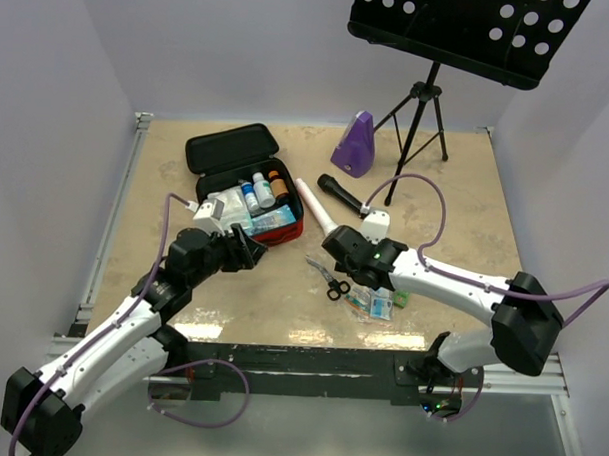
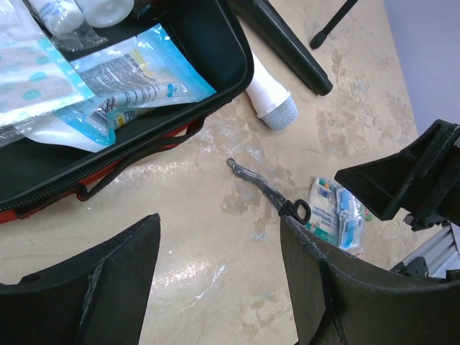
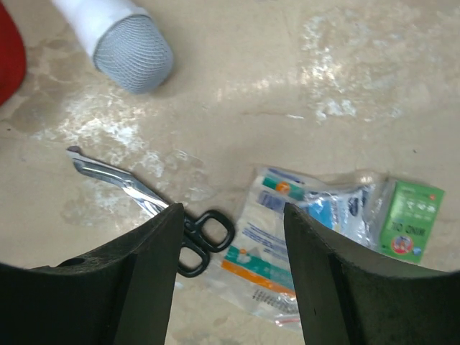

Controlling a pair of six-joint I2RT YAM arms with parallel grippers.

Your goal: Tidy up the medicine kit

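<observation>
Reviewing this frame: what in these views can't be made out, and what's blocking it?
- Bottles in the medicine kit: labels too small in the top view; the left wrist view cuts the bottles off at its top edge.
- Scissors: in the right wrist view, part of the handles is hidden behind a finger of the right gripper.
- Packets: print too blurred to read; the same fingers cover the lower edge.
</observation>
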